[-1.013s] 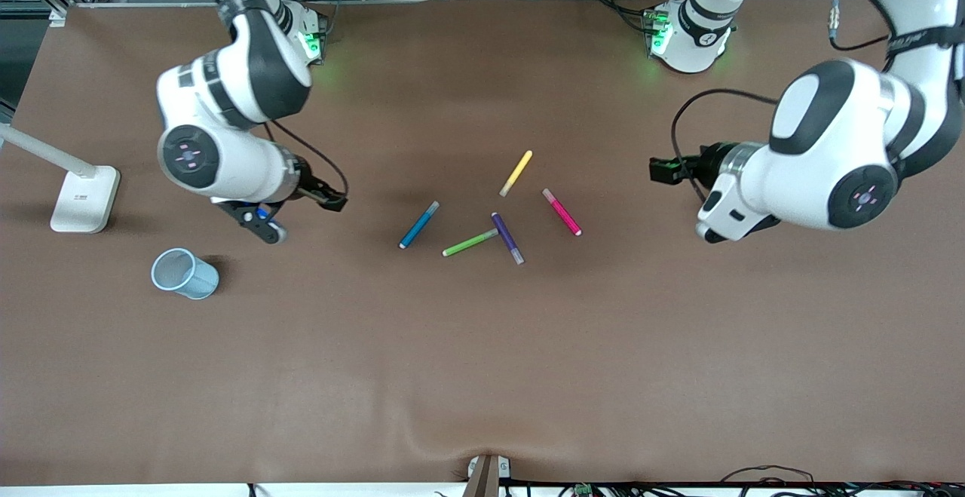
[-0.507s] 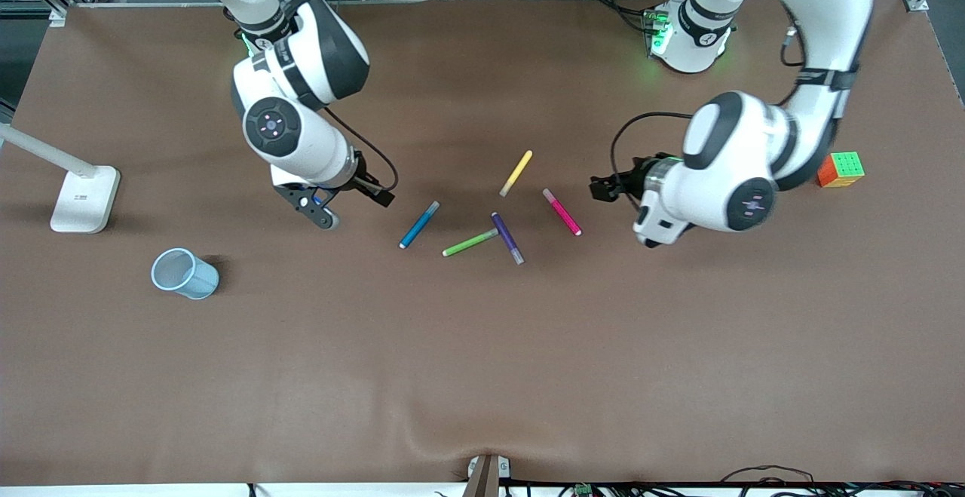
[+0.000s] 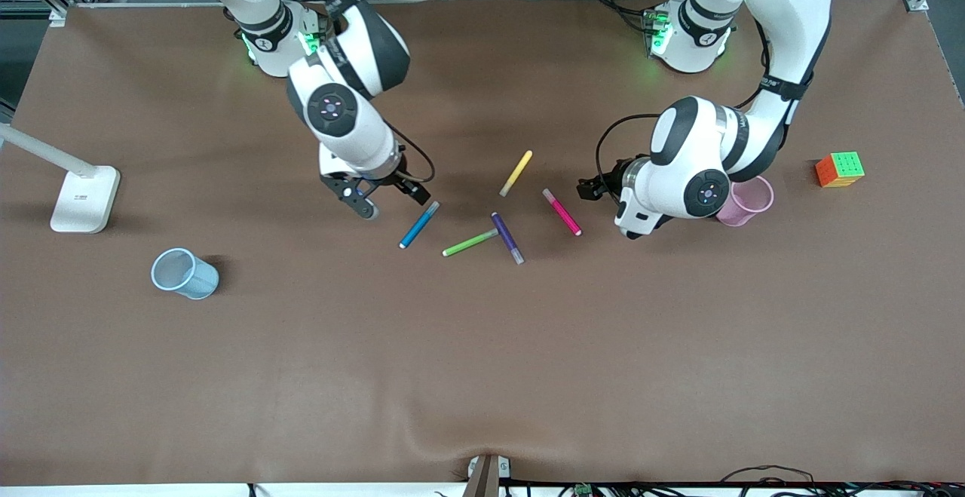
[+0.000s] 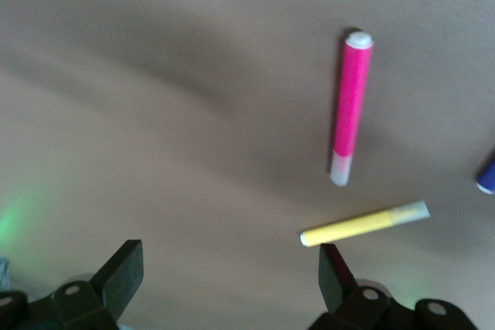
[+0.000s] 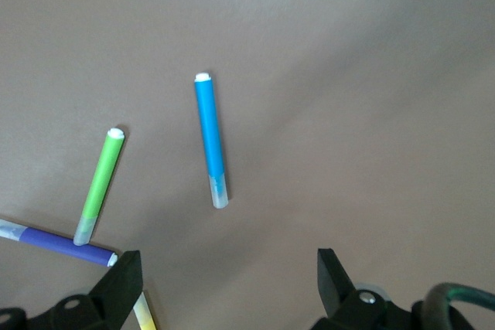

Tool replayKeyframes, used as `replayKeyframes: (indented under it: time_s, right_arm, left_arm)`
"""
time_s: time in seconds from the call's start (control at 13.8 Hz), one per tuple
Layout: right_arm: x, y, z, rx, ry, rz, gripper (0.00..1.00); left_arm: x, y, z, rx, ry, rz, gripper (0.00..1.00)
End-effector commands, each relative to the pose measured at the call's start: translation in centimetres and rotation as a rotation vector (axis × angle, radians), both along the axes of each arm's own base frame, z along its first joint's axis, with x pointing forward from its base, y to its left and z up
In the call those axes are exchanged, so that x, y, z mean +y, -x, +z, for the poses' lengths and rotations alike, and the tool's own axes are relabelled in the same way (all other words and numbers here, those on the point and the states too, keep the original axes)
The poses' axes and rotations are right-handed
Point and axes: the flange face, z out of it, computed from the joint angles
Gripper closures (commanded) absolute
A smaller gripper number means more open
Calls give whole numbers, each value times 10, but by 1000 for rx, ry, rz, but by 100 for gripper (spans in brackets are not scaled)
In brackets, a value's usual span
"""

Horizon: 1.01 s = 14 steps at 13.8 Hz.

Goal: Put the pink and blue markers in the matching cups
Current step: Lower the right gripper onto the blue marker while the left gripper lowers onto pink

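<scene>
Front view — both grippers open, apparently, near markers.

The table [image 3: 482, 376] is a flat brown all over. Five pens lie on it: a blue marker [image 3: 419, 225] with a greyish cap, a bright magenta-pink marker [image 3: 562, 212] with a pale end, a lime green pen [image 3: 470, 242], a dark purple pen [image 3: 507, 238] with a light cap, and a yellow pen [image 3: 516, 173]. The blue cup [image 3: 185, 274] is light blue; the pink cup [image 3: 746, 201] is pale pink. A cube [image 3: 839, 169] shows green and orange squares. The lamp [image 3: 75, 191] is white. Both arms are white with black joints, their bases glowing green.
</scene>
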Motion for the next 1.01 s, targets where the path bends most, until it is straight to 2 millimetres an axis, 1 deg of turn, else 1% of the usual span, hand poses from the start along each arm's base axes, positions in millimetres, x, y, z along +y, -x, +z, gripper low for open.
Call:
replayKeyframes:
  time_s: [0.0, 0.07, 0.14, 0.22, 0.36, 0.51, 0.65, 0.8, 0.94]
  right_arm:
    - [13, 8, -14, -13, -8, -22, 0]
    - [18, 11, -22, -21, -7, -40, 0]
    - [23, 17, -30, -32, -9, -42, 0]
    - [24, 21, -37, -41, -11, -40, 0]
    - [27, 27, -49, -49, -11, -35, 0]
    - [32, 32, -60, -52, -9, -29, 0]
    - [38, 36, -70, -55, -7, -39, 0]
    - [44, 40, -80, -58, -3, -33, 3]
    - [48, 47, -94, -60, 0, -22, 10]
  left_arm:
    - [-2, 8, -13, -5, 5, 56, 0]
    - [-9, 8, -17, -1, 24, 91, 0]
    - [-22, 11, -23, -5, 42, 125, 0]
    - [-35, 13, -34, -11, 47, 142, 0]
    - [-44, 7, -54, -18, 43, 167, 0]
    - [-47, 4, -73, -16, 43, 181, 0]
    - [-60, 9, -86, -20, 39, 180, 0]
    - [-64, 3, -89, -10, 30, 223, 0]
    - [-65, -3, -84, -16, 26, 244, 0]
